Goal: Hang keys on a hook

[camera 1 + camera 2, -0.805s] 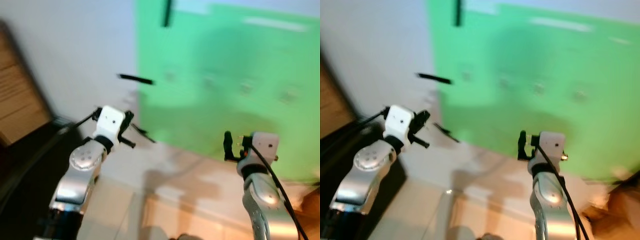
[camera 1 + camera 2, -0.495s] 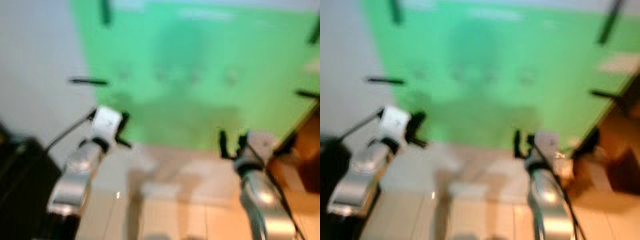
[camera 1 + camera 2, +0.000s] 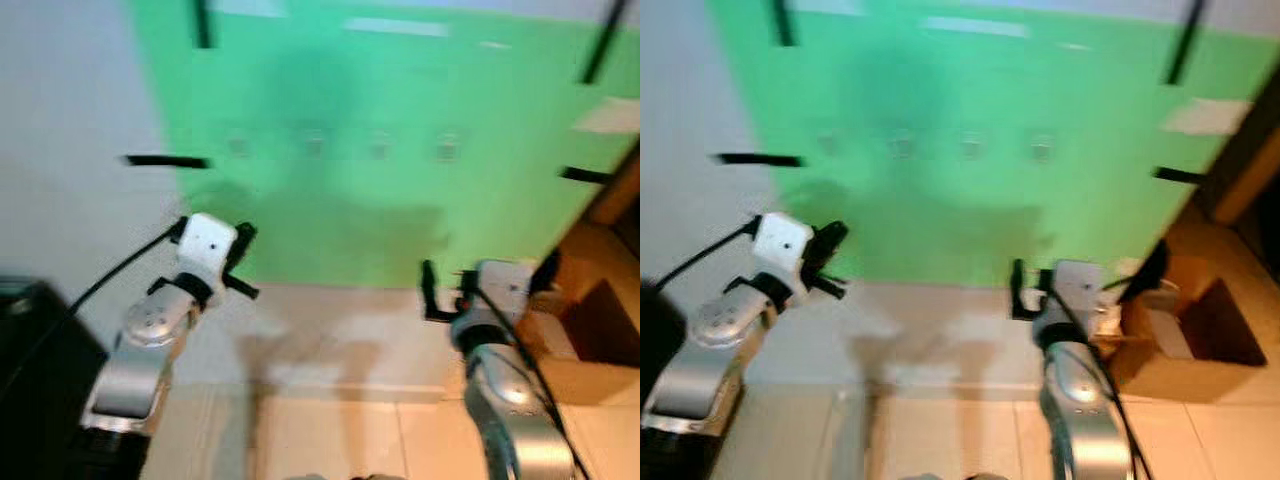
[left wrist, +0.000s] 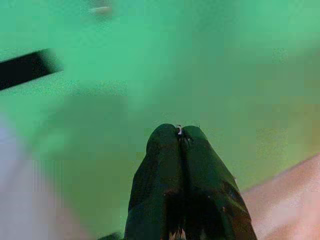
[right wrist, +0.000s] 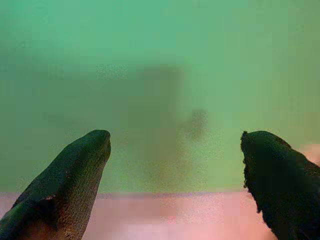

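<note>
Facing a green panel point(image 3: 400, 200) with four hooks point(image 3: 378, 145) across upper centre. Left gripper point(image 4: 180, 131) pressed together, a tiny metal glint at the tips, probably the keys' ring. Right gripper point(image 5: 175, 145) spread, empty. Keys likely light, rigid, slippery; best pinched by the ring.

Soft, even indoor light; heavy motion blur throughout, faint shadows on the green panel point(image 3: 380, 190).
</note>
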Available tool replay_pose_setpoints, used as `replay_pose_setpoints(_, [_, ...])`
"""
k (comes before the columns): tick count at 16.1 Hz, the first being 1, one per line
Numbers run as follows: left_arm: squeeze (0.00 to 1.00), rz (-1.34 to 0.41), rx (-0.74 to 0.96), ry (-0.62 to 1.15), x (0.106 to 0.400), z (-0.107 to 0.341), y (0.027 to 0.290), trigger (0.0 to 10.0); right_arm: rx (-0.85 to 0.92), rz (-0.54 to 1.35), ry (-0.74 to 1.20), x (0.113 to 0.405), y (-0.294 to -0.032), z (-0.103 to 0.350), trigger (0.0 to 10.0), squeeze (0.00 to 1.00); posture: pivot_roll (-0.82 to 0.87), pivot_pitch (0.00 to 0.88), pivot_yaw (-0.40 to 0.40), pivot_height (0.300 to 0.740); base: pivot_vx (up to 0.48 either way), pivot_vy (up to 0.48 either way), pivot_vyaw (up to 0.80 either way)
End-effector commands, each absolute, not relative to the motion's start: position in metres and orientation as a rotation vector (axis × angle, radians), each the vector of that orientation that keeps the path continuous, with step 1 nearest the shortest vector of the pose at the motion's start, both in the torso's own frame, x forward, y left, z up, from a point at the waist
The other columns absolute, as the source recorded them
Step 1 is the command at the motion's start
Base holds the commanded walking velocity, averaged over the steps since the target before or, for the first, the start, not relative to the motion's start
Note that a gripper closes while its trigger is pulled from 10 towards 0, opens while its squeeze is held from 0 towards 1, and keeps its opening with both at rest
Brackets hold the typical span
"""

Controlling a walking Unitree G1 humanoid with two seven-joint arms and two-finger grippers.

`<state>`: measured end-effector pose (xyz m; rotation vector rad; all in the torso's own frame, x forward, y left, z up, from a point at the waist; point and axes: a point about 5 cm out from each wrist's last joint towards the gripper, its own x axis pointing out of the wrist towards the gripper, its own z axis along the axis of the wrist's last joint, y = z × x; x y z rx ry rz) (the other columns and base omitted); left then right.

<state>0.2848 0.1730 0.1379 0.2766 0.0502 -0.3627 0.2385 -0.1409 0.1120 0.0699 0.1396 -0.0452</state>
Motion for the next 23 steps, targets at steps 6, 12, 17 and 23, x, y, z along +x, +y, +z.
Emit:
replay_pose_setpoints(6, [0.0, -0.357, 0.242, 0.025, 0.287, 0.148, 0.171, 10.0, 0.096, -0.059, 0.138, 0.243, -0.141, 0.113, 10.0, 0.0, 0.02, 0.0, -0.02, 0.74, 0.0, 0.111, 0.0])
replay_pose_setpoints(12, [0.0, -0.341, 0.224, 0.002, 0.291, 0.155, 0.172, 10.0, 0.108, -0.014, 0.106, 0.243, -0.139, 0.118, 10.0, 0.0, 0.02, 0.0, -0.019, 0.74, 0.0, 0.0, 0.0])
replay_pose_setpoints(17, [0.0, -0.352, 0.222, 0.002, 0.292, 0.156, 0.171, 10.0, 0.124, 0.004, 0.1, 0.245, -0.138, 0.119, 10.0, 0.0, 0.02, 0.0, -0.023, 0.74, 0.148, 0.0, 0.0])
replay_pose_setpoints(23, [0.0, -0.365, 0.221, 0.001, 0.292, 0.156, 0.171, 10.0, 0.161, 0.025, 0.072, 0.246, -0.137, 0.123, 10.0, 0.0, 0.02, 0.0, -0.02, 0.74, 0.256, 0.0, 0.0])
